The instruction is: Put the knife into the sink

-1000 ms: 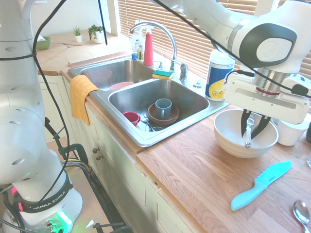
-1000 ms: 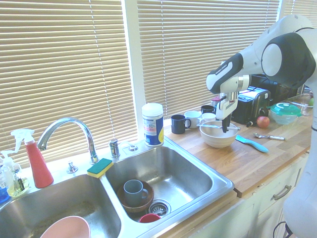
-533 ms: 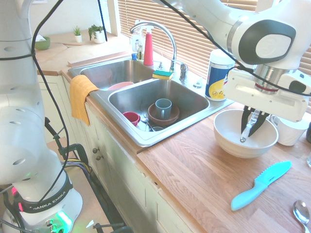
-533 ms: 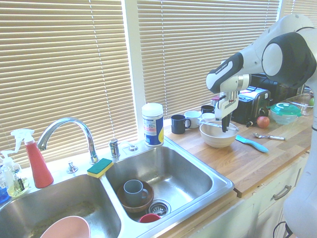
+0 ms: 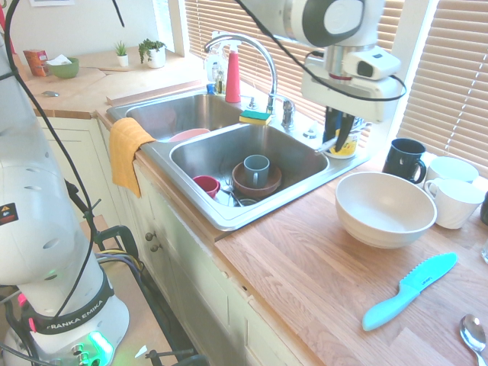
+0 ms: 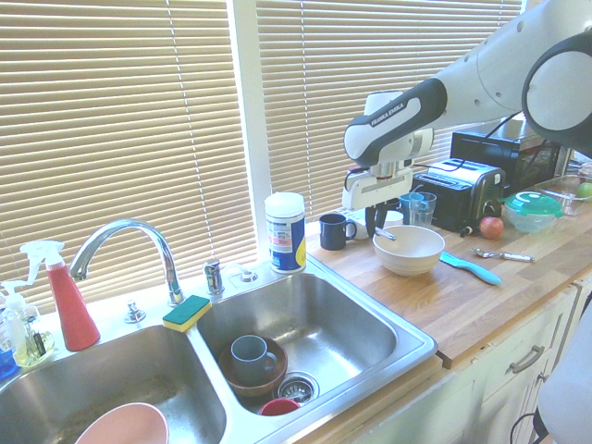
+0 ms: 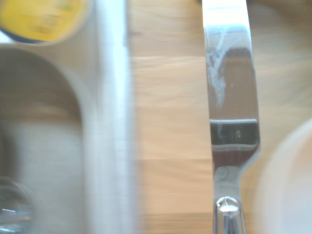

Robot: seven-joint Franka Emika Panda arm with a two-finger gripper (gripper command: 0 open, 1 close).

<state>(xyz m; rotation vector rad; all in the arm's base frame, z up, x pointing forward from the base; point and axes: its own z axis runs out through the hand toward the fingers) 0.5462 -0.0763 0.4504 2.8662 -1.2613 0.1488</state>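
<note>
The slim silvery knife [image 5: 328, 144] hangs in the air with my gripper [image 5: 339, 136] shut on it. It is over the strip of wooden counter between the sink's [image 5: 229, 217] right rim and the white bowl [image 5: 385, 207]. From the other side, the gripper [image 6: 377, 222] moves through the air just left of the bowl [image 6: 408, 250], and the knife [image 6: 385, 233] pokes out below the fingers. The wrist view shows the knife blade [image 7: 231, 97] long and shiny above the wood, with the sink rim [image 7: 114, 122] beside it. The sink [image 6: 407, 351] has two steel basins and a curved chrome faucet [image 6: 139, 245].
The near basin holds a grey mug in a brown bowl [image 5: 256, 177] and a red cup [image 5: 207, 184]. A wipes canister [image 6: 285, 231] stands at the sink's back edge. A teal plastic knife [image 5: 408, 290] and a spoon [image 5: 474, 333] lie on the counter, with mugs [image 5: 404, 158] behind the bowl.
The gripper has lifted the knife out of the white bowl and carried it toward the sink, still moving over the counter strip beside the basin. The bowl has not moved.
</note>
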